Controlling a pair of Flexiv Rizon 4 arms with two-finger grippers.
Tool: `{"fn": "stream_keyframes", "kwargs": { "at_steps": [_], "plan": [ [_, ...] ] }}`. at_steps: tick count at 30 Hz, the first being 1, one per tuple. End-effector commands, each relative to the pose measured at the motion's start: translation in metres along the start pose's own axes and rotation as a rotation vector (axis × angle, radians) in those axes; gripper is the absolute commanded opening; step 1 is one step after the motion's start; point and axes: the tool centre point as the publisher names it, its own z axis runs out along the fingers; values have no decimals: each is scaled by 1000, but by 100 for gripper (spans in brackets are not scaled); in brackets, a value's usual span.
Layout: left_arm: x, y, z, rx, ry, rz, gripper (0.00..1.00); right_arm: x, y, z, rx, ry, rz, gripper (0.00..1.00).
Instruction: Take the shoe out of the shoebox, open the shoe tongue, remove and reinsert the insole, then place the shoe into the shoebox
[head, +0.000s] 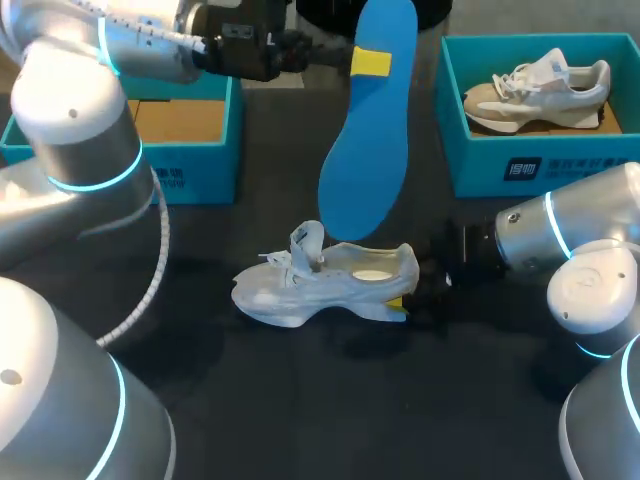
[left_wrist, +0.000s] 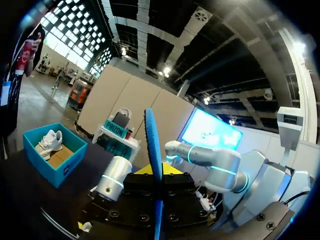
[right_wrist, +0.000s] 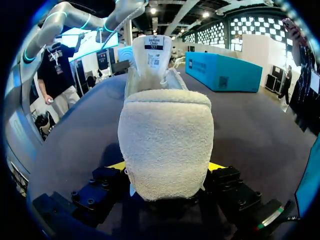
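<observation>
A dark tabletop (head: 300, 400) carries a second teal shoebox (head: 480, 165) at its far right corner, with a beige-and-white sneaker (head: 535, 90) resting inside it.

A large industrial hall, a robot lab by its look: high ceiling (left_wrist: 165, 35) with beams and ducts, tall gridded windows (left_wrist: 70, 35), dark tabletop (head: 300, 400)

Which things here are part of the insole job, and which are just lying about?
In the job: blue insole, held by left end effector; white shoe, heel gripped by right end effector; left shoebox, probably.
Lying about: right shoebox; beige shoe inside it.
</observation>
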Motion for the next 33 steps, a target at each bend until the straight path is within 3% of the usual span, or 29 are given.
{"fn": "stream_keyframes", "kwargs": {
  "at_steps": [1, 18, 33],
  "plan": [
    [20, 6, -7, 115, -14, -30, 0, -2, -3, 1, 2, 0, 0, 0],
    [81, -22, 3, 224, -1, -90, 0, -2, -3, 1, 2, 0, 0, 0],
    [104, -35, 6, 168, -7, -154, 0, -2, -3, 1, 2, 0, 0, 0]
  ]
}}
